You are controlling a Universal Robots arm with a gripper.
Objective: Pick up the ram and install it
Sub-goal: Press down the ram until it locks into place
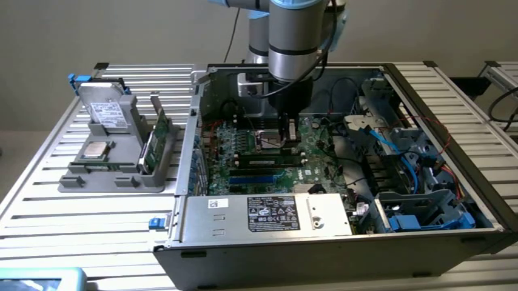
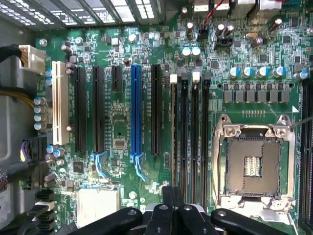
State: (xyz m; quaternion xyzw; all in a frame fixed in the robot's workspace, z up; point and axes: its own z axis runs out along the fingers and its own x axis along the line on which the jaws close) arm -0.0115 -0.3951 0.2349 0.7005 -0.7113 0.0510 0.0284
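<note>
The pincer (image 1: pixel 287 134) hangs inside the open computer case (image 1: pixel 421 109), low over the motherboard (image 1: pixel 267 159). In the wrist view its black fingers (image 2: pixel 168 210) are pressed together with nothing between them, just above the long black memory slots (image 2: pixel 194 147) beside the empty processor socket (image 2: pixel 252 164). One ram stick (image 1: pixel 271 161) lies seated in a slot on the motherboard, just below the pincer in the exterior view, next to a blue slot (image 1: pixel 252 179). In the wrist view the same stick (image 2: pixel 174 132) shows as a thin edge in the slot nearest the black expansion slots. Another green stick (image 1: pixel 159 136) stands upright in a grey holder (image 1: pixel 121 176) on the bench (image 1: pixel 65 206), well apart to the exterior view's left, near a hard drive (image 1: pixel 108 109).
</note>
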